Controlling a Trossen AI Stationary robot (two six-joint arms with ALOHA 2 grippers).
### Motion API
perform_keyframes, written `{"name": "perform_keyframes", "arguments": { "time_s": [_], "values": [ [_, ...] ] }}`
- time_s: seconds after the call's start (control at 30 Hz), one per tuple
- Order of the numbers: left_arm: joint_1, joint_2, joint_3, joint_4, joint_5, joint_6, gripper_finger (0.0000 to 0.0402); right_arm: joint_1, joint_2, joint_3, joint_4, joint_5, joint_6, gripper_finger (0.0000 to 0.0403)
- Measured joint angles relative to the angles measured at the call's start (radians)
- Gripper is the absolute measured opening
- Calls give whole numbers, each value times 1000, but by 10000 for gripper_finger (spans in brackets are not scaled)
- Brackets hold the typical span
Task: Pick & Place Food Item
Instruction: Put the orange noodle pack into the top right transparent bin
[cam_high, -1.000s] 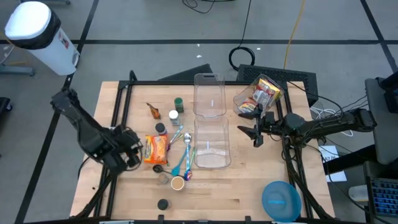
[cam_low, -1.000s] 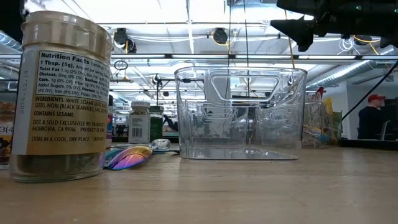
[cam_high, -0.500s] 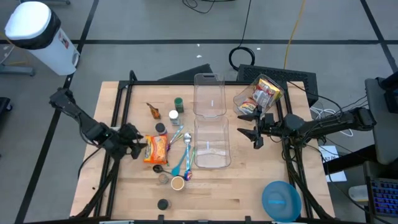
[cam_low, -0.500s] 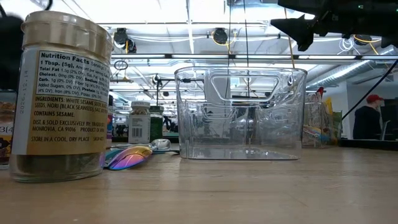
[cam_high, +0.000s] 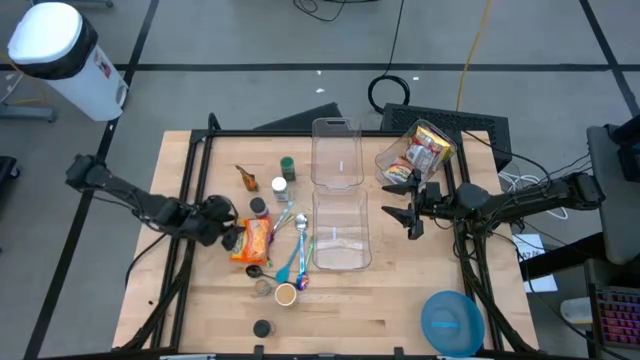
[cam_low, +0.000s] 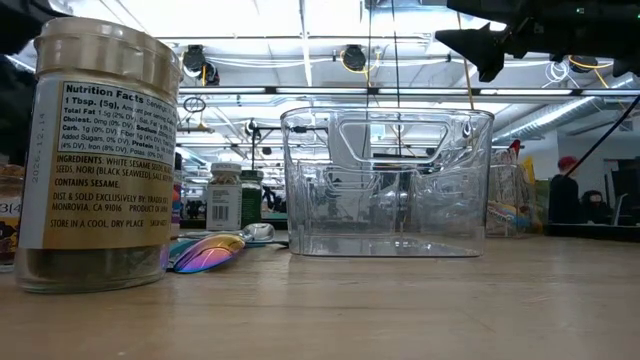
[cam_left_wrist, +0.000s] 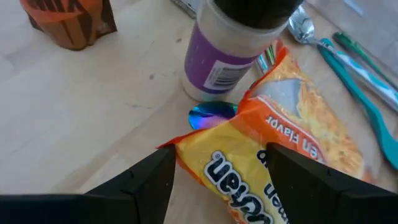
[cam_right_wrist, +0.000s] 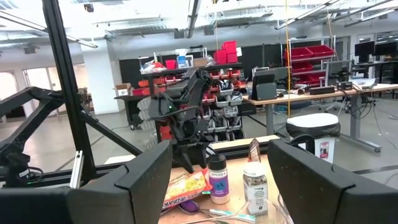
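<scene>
An orange and yellow noodle packet (cam_high: 254, 240) lies flat on the wooden table, left of a clear bin (cam_high: 341, 232). My left gripper (cam_high: 228, 232) is open and low at the packet's left end. In the left wrist view its fingers (cam_left_wrist: 146, 183) stand on either side of that end (cam_left_wrist: 217, 165), and no touch shows. My right gripper (cam_high: 412, 215) is open and empty. It hangs in the air right of the clear bin and shows at the top of the low view (cam_low: 480, 45).
A purple-labelled jar (cam_left_wrist: 239, 46) stands just past the packet, with a small brown packet (cam_high: 246, 179), spice jars (cam_high: 283, 176) and spoons (cam_high: 292, 250) nearby. A second clear bin (cam_high: 336, 152) and a tipped bin of snacks (cam_high: 415, 152) are at the back. A blue bowl (cam_high: 452, 322) is front right.
My left gripper has moved toward the table's right edge, up to the noodle packet's left end, with the arm stretching out lower over the table. The packet has stayed where it was.
</scene>
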Motion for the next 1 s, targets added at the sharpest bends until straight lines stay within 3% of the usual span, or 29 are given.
{"name": "perform_keyframes", "arguments": {
  "time_s": [0.27, 0.67, 0.8, 1.0],
  "values": [
    [86, 0, -12, 2, 59, 43, 210, 0, 0, 0, 0, 0, 0, 256],
    [97, 0, -12, 3, 82, 54, 11, 0, 0, 0, 0, 0, 0, 256],
    [94, -1, 16, 2, 97, 73, 9, 0, 0, 0, 0, 0, 0, 256],
    [68, -1, 151, 1, 96, 173, 5, 0, 0, 0, 0, 0, 0, 256]
  ]
}}
